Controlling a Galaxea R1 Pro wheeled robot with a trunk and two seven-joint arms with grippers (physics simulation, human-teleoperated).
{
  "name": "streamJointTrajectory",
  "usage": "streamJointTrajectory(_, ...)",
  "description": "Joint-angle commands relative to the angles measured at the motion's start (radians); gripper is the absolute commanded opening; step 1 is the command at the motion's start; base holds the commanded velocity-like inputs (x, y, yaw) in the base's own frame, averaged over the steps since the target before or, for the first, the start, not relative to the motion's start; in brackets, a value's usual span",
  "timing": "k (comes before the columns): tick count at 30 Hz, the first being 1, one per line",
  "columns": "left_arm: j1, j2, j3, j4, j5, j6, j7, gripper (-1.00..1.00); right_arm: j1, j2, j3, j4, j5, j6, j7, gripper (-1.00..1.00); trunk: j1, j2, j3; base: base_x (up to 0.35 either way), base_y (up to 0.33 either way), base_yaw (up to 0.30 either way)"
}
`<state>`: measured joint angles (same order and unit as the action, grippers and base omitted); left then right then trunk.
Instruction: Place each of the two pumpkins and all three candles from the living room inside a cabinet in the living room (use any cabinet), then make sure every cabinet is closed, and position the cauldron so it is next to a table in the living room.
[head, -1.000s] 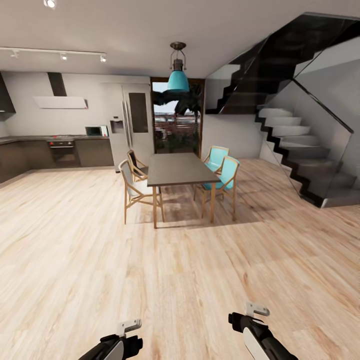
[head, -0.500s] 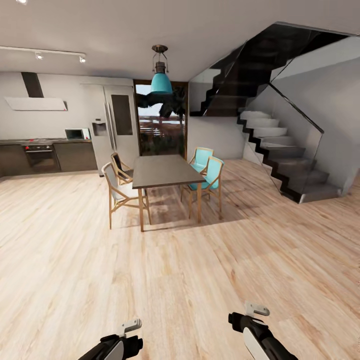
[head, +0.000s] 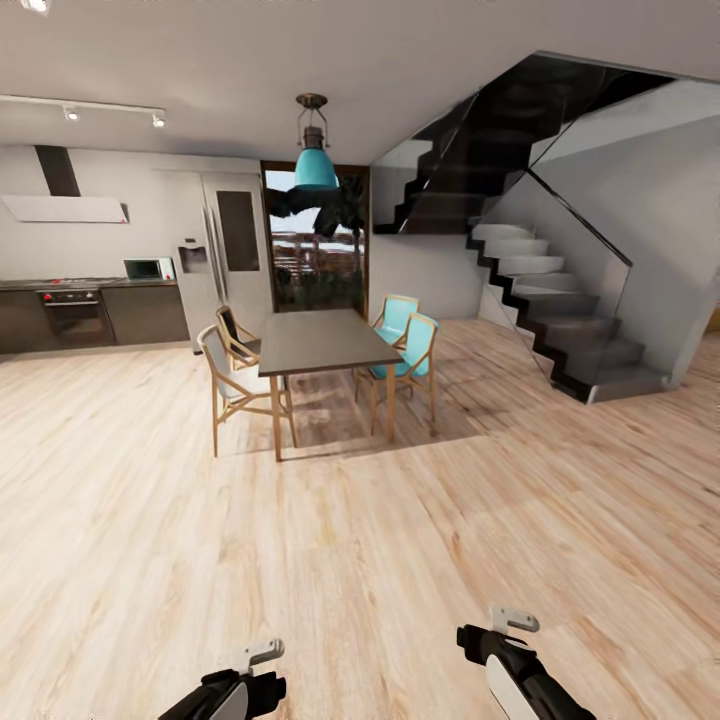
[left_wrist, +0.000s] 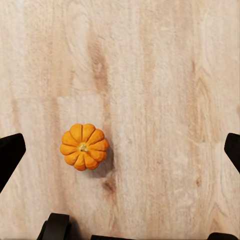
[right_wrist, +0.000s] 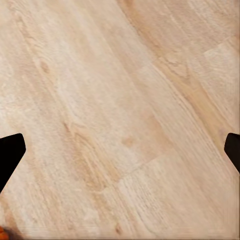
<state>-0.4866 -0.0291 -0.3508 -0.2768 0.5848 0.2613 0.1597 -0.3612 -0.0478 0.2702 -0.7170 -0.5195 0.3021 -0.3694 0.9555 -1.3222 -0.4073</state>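
Down on the wood floor (left_wrist: 165, 75) under the left gripper (left_wrist: 120, 150) sits one pumpkin (left_wrist: 84, 146), so with both the left and right gripper (right_wrist: 120, 155) spread wide and holding nothing, go straight down over it and squeeze gently.

Left arm (head: 232, 692): glossy black shell with a white panel and a small pale grey bracket on top. Right arm (head: 520, 672): same black casing, white panel along its upper side, pale grey bracket. Jaws showed in both wrist views as matte black tips.
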Motion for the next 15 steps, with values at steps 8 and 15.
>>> streamJointTrajectory(8,-0.001,0.0,-0.012,-0.002,0.01,0.005,0.007,1.0,-0.001,0.0,0.007,-0.001,-0.008,0.003,-0.009,1.0,0.0,-0.001,-0.001,0.011,-0.022,0.0)
streamJointTrajectory(15,-0.001,0.002,-0.015,-0.002,0.009,0.027,0.0,1.0,-0.001,-0.001,0.007,-0.001,-0.008,0.003,-0.009,1.0,0.0,-0.001,-0.001,0.014,-0.002,0.0)
